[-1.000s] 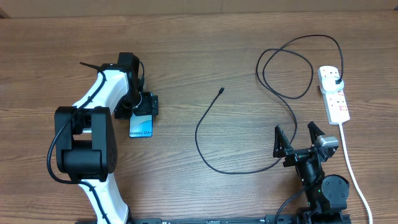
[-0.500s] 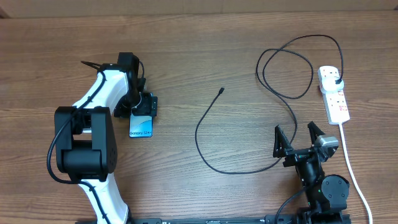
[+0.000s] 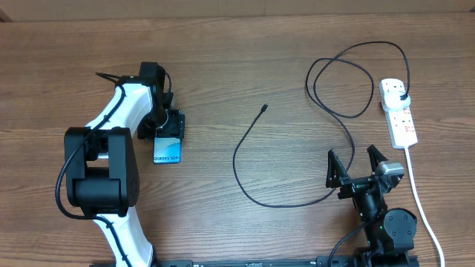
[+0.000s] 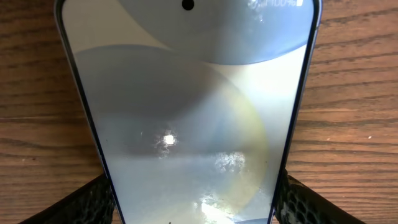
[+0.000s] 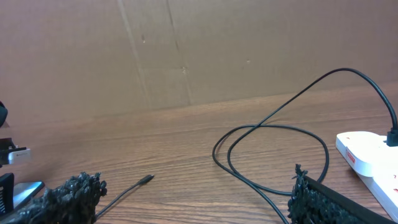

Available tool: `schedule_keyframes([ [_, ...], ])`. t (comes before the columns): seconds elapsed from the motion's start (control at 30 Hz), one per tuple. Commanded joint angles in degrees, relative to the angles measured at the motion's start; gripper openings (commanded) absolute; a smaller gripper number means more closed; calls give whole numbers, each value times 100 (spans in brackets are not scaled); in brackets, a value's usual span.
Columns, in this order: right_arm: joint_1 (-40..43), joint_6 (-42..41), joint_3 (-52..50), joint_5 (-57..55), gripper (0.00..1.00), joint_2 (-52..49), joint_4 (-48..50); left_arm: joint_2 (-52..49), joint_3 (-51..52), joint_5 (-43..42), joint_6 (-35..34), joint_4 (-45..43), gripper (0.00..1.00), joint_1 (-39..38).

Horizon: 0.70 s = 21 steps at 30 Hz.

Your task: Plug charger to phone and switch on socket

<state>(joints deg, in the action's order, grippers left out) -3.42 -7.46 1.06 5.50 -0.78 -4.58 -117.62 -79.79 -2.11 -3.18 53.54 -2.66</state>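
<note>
On table [image 4: 351, 93], slim phone [image 4: 186, 118], pale glossy screen

Left claw [image 3: 168, 127] low, right claw [image 3: 355, 165] agape

Wood-grain table [image 3: 223, 59] w/ brown cardboard wall [image 5: 186, 50] behind.

A robotics lab test bench: two robot arms, one white and black [image 3: 122, 111], one black [image 3: 386, 215], are mounted at a bare wood-grain table [image 3: 223, 44] backed by plain brown cardboard [image 5: 186, 50].
</note>
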Motion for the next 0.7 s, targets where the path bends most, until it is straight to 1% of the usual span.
schedule_keyframes([
  [0.0, -26, 9, -61, -76, 100, 61, 20, -422, 201, -367, 129, -111, 77, -26],
  [0.17, -26, 9, -61, -74, 100, 61, 20, -420, -92, -367, 127, 142, 76, -26],
  [0.43, -26, 9, -61, -74, 100, 61, 20, -420, -1108, -369, 35, 1025, 74, -28],
  [0.67, -26, 9, -61, -76, 100, 61, 20, -420, -1869, -396, -31, 1534, 74, -37],
])
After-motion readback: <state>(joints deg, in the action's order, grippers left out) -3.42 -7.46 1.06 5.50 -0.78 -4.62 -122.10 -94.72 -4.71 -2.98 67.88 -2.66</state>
